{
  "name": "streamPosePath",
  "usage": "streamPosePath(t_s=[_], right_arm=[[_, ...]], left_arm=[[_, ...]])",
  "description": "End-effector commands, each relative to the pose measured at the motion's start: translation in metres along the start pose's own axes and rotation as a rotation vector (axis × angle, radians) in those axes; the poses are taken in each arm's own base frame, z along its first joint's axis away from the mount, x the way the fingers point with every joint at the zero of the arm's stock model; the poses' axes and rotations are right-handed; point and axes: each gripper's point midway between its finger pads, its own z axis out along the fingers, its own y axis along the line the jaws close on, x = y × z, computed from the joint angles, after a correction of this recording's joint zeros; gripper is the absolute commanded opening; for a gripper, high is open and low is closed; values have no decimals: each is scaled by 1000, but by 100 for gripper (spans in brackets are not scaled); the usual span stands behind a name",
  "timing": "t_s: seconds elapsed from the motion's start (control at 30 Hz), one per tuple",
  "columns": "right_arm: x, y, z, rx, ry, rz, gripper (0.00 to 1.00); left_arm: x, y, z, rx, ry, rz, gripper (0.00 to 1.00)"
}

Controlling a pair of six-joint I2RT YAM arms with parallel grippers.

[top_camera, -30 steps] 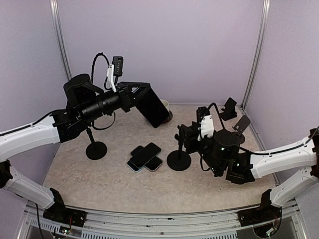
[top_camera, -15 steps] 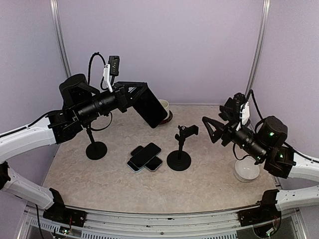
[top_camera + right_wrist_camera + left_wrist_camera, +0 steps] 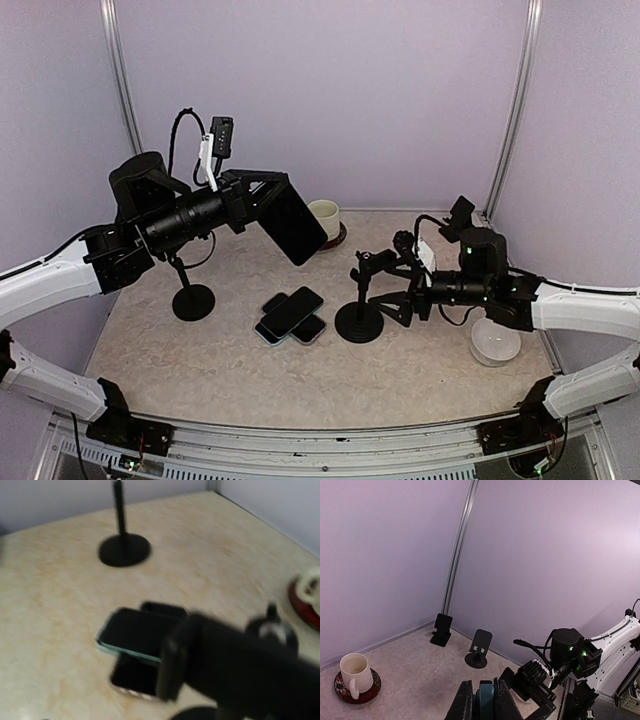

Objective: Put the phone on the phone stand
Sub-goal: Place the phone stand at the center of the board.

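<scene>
Here, the left jaws clench a black phone [image 3: 297, 222] raised left of the phone stand [image 3: 359, 322], while the right jaws stand released just right of it.

Four phones: one raised phone [image 3: 295, 225] and a pile [image 3: 290, 313] of three. Two pole stands [image 3: 193, 300] [image 3: 359, 321], two folding stands [image 3: 441, 629] [image 3: 479, 650]. One mug [image 3: 354, 672], one saucer [image 3: 371, 692], one bowl [image 3: 495, 343].

Glossy glass-faced phone [image 3: 293, 222]; matt black stand [image 3: 358, 322], probably metal.
</scene>
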Motion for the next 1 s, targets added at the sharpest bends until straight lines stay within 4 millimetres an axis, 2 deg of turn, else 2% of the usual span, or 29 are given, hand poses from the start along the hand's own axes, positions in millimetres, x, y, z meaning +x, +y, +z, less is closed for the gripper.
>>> streamPosePath(t_s=[0.0, 0.17, 0.3, 0.53, 0.73, 0.97], right_arm=[[-47, 19, -9, -153, -121, -94, 91], [-56, 32, -24, -232, -112, -133, 90], [-61, 26, -40, -242, -120, -140, 88], [-68, 1, -67, -248, -186, -140, 89], [-56, -25, -64, -342, -187, -70, 88], [-51, -36, -45, -499, -181, -2, 83]], left_arm=[[-24, -11, -15, 17, -62, 39, 0], [-21, -8, -19, 0, -48, 44, 0], [-19, -7, -18, -4, -34, 41, 0], [-9, -12, -18, 26, 8, 40, 0], [1, -30, -17, 141, 50, 32, 0], [7, -38, -16, 193, 81, 12, 0]])
